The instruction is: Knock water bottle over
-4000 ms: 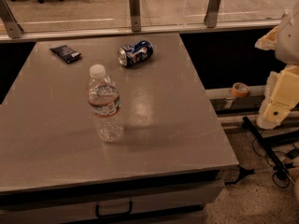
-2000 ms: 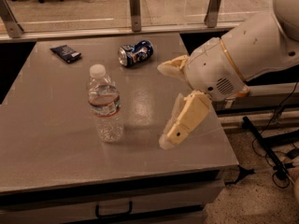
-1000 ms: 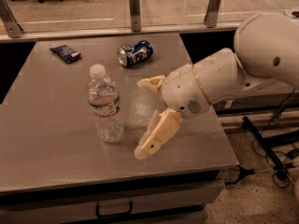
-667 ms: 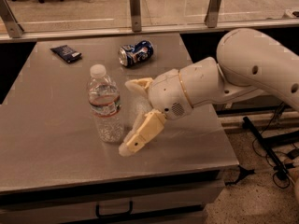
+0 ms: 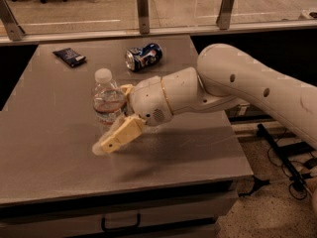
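Camera view: water bottle point(image 5: 105, 97) upright (long axis vertical) on table point(image 5: 44, 152), left of centre. Gripper point(image 5: 113, 118) at bottle's right flank, fingers spread wide, holding nothing. Lower finger crosses before bottle's base, upper one sits beside its shoulder. Bottle lies left of wrist, so leftward sweep should topple it. Versus 0.7 s ago: gripper closer, bottle unmoved.

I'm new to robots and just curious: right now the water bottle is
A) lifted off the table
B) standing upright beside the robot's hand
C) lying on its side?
B: the water bottle stands cap-up on the table, the open gripper close beside it.
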{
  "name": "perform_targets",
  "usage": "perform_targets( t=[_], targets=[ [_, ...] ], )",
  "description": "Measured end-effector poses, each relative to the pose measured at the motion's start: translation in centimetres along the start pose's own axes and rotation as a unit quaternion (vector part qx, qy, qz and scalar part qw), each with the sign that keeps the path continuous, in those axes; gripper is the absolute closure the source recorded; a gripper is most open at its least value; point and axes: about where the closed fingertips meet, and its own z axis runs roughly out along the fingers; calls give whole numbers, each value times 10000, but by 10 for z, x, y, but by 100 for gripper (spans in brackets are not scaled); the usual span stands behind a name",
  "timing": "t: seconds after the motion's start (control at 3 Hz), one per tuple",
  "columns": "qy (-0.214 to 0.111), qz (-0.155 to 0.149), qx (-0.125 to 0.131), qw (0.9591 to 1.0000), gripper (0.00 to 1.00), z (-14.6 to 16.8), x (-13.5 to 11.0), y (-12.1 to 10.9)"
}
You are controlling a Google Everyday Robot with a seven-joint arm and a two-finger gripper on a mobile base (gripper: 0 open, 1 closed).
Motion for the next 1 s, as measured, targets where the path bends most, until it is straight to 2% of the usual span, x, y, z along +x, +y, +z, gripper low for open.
perform_targets(
  t=[0.33,0.67,1.0],
  targets=[
    [-127,-76,-151,9998,41,12,-5,-3],
    [273,-313,-151,9990,64,15,-15,-8],
    [1282,-639,-60,9897,87,14,-28,-9]
  ],
)
